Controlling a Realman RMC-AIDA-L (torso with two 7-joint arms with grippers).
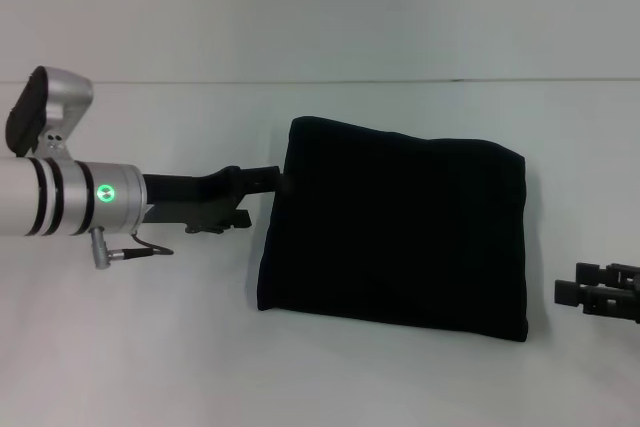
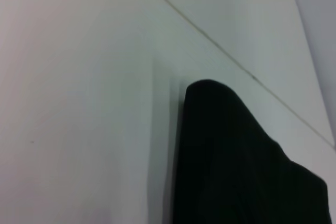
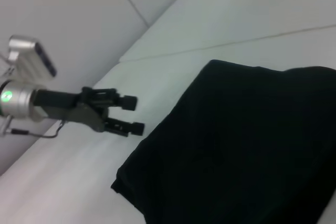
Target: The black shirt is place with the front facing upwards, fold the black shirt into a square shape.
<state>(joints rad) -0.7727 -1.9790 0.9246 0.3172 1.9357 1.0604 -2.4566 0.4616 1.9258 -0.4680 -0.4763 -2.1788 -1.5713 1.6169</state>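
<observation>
No lettering, label or brand can be read anywhere on the shirt point(image 1: 395, 237): what shows is plain black cloth, folded into a near-square block that lies flat on the white bench point(image 1: 120, 347), about the middle of the head view and a little to the right. Its far edge slopes slightly, higher at the left corner, and its near edge runs straight along the bench. One small green light glows on the silver wrist of the left arm, which reaches in from the left. The left hand point(image 1: 270, 192) sits at the shirt's left edge near the far corner; in the right wrist view point(image 3: 132, 115) its two black fingers point(image 3: 128, 102) stand apart with a gap between them and nothing gripped, their tips just beside the cloth's edge, though whether one tip touches the cloth cannot be told. The left wrist view shows only a rounded corner of the shirt point(image 2: 236, 166) against the bench, with a seam line running across the white surface beyond it. The right hand point(image 1: 568, 294) rests low at the right edge of the head view, apart from the shirt's right side; its fingers are open.
</observation>
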